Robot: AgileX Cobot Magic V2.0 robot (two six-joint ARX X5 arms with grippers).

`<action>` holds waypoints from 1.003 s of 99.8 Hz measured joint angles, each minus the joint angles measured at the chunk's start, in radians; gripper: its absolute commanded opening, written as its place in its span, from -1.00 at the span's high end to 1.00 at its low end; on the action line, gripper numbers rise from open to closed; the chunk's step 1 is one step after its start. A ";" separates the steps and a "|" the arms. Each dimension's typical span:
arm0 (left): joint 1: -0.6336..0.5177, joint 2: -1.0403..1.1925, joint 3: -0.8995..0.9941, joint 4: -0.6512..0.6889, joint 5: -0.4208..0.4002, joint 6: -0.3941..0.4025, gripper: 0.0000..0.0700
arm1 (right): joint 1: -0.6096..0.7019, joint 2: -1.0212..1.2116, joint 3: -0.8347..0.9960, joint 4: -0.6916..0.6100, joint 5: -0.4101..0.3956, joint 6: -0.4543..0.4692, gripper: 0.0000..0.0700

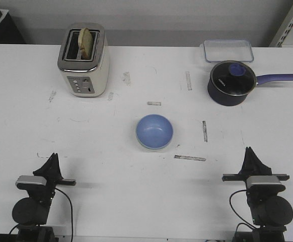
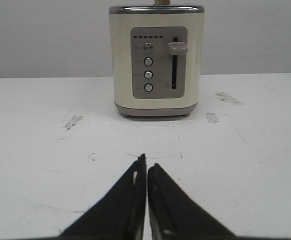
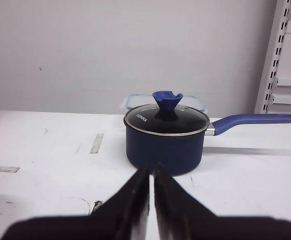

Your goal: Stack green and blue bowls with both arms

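The light blue bowl (image 1: 154, 131) sits upright at the middle of the table. A thin pale greenish edge (image 1: 153, 148) shows under its near side, as of the green bowl beneath it; no other green bowl is in view. My left gripper (image 1: 52, 157) rests at the near left, shut and empty, far from the bowl. In the left wrist view its tips (image 2: 146, 162) meet over bare table. My right gripper (image 1: 249, 151) rests at the near right, shut and empty. In the right wrist view its tips (image 3: 152, 170) point toward the saucepan. Neither wrist view shows a bowl.
A cream toaster (image 1: 83, 60) with bread in it stands at the back left, also in the left wrist view (image 2: 156, 60). A dark navy saucepan (image 1: 232, 83) with glass lid and a clear container (image 1: 228, 50) sit at the back right. Tape marks dot the table.
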 measured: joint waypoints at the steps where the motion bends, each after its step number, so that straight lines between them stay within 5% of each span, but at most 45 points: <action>1: 0.002 0.000 0.000 0.000 0.004 0.000 0.99 | 0.000 0.000 0.000 0.000 0.000 0.000 0.99; 100: 0.019 -0.002 0.000 -0.004 0.010 0.000 0.99 | 0.000 0.000 0.000 0.000 0.000 0.000 0.99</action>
